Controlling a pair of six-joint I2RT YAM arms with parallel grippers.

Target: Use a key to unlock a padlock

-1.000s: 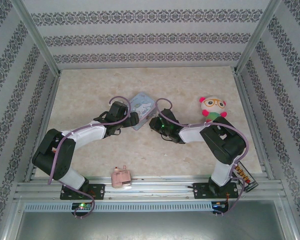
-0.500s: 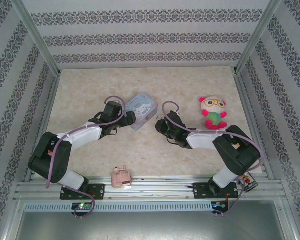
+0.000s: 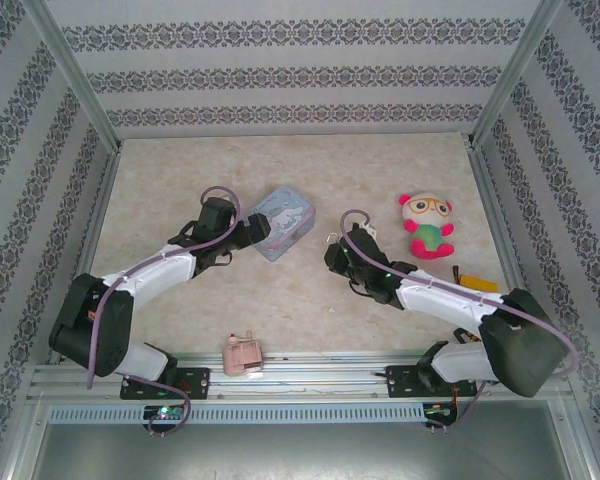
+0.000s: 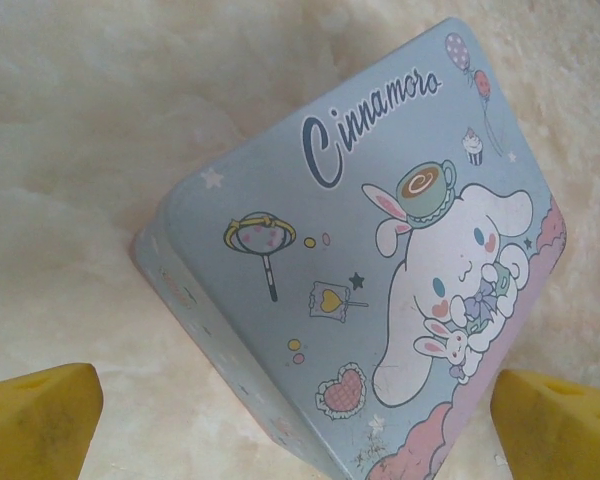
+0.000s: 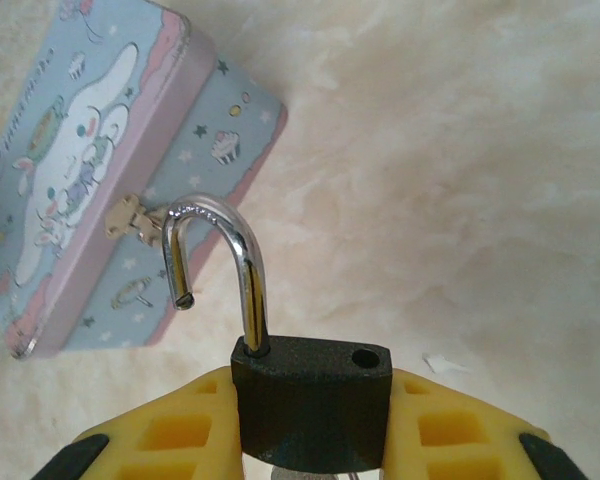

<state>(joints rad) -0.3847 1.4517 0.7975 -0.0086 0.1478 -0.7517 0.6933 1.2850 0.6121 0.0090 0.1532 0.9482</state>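
Padlock (image 5: pixel 312 395) clamped in right gripper (image 5: pixel 310 430), shackle open.
Table (image 3: pixel 280 170): blue cartoon tin (image 3: pixel 281 221) lying mid-table. Left gripper (image 4: pixel 300 415): fingers wide apart, holding nothing, facing the tin lid. Right fingers squeeze the black padlock body, near the tin's latch side; shackle's free leg is out of its hole.

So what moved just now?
The left pincer rose a little beside the tin, wide open. The right pincer, shut on the padlock, slid right as its arm swung out and up. Tin, plush toy and pink toy stayed put.
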